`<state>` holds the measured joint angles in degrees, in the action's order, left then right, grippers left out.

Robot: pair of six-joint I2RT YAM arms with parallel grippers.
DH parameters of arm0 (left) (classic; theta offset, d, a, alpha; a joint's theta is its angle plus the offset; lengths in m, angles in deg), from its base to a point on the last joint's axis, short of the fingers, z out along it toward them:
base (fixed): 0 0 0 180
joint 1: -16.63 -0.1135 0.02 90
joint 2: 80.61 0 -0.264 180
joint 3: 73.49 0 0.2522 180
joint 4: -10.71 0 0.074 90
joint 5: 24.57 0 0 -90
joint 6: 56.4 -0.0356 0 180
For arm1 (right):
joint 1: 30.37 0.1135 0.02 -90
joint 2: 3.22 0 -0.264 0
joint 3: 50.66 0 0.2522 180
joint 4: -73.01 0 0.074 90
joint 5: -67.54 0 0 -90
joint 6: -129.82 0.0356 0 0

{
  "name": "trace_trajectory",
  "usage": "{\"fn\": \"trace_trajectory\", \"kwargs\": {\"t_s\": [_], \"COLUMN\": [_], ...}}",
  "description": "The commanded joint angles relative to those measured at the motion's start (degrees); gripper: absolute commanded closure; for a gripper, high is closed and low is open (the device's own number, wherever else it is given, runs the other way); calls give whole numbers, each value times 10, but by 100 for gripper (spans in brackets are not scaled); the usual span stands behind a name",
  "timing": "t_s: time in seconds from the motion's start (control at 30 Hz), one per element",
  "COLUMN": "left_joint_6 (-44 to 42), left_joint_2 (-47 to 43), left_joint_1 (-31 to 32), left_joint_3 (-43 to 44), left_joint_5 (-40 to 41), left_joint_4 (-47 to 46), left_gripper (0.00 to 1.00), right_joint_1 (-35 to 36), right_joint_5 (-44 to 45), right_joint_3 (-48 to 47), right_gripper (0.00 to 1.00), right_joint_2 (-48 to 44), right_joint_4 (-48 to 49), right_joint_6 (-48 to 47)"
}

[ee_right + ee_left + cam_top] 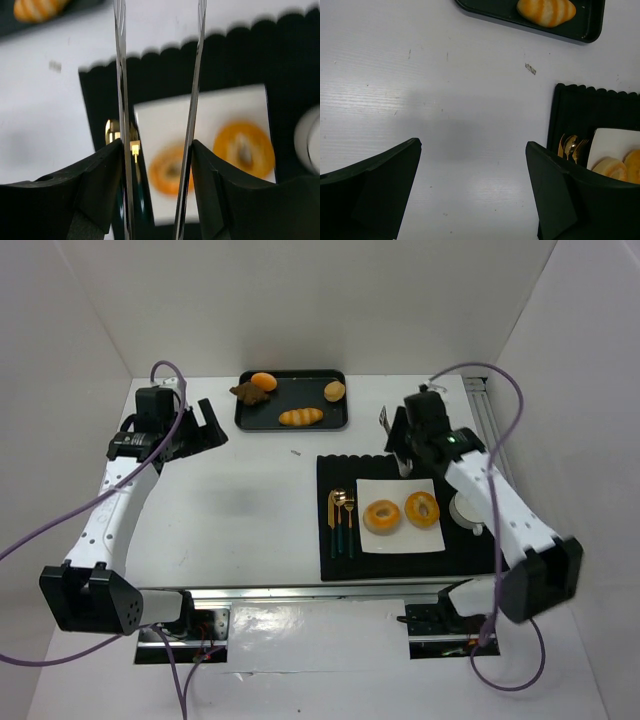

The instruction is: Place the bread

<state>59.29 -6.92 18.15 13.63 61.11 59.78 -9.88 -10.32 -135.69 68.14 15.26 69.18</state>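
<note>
Your left gripper [205, 425] hangs over the far left part of the white table [230, 510]. Its black fingers [370, 190] are spread wide, with nothing between them and only bare tabletop below.

Just to its right, against the far edge, sits a shallow black tray [290, 402] with rounded corners. It holds a small orange bun [263, 381], which seems to touch a ragged brown piece [250, 393]. A long striped loaf [301, 417] with a glossy crust and a small golden roll [334, 391] each lie apart from the rest. A tiny scrap [296, 451] lies on the table just on the near side of the tray.

Toward the near right corner you have a black mat [400, 565] with a scalloped far edge. On its left side a gold spoon and fork [341, 520] with dark handles lie side by side. Beside them is a square white plate [400, 540] carrying the left ring bread [381, 515] and the right ring bread [422, 509]. Both are golden with a hole in the middle, and they sit close together without touching. A white cup [463, 510] stands just right of the plate, partly hidden by your right arm.

Your right gripper [400, 440] hovers over the mat's far edge, clamped on thin metal tongs [120, 75]. The two flat blades stand apart with nothing between them, and the ring breads show below.
</note>
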Motion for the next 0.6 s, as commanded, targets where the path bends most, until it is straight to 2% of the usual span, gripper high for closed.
{"fn": "trace_trajectory", "kwargs": {"t_s": [0.0,0.1,0.23,0.3,0.33,0.37,0.4,0.57], "left_joint_6": [-4,-9,-15,-15,-20,-21,-21,-21], "left_joint_2": [9,15,20,20,20,20,20,26], "left_joint_1": [-4,-4,-4,-4,-4,-4,-4,-4], "left_joint_3": [4,4,4,4,4,4,9,14], "left_joint_5": [-13,-13,-8,-8,-8,-8,-8,-13], "left_joint_4": [-17,-17,-11,-11,-11,-11,-11,-11], "left_gripper": [1,1,1,1,1,1,1,1], "right_joint_1": [-8,-13,-27,-34,-34,-34,-40,-45], "right_joint_5": [103,146,152,145,140,140,140,177], "right_joint_3": [-43,-77,-105,-126,-135,-142,-152,-280], "right_gripper": [38,38,38,36,32,21,2,0], "right_joint_2": [108,211,323,376,390,402,420,440], "right_joint_4": [205,290,376,390,396,396,396,263], "right_joint_6": [-53,-74,-98,-98,-98,-98,-98,-74]}}
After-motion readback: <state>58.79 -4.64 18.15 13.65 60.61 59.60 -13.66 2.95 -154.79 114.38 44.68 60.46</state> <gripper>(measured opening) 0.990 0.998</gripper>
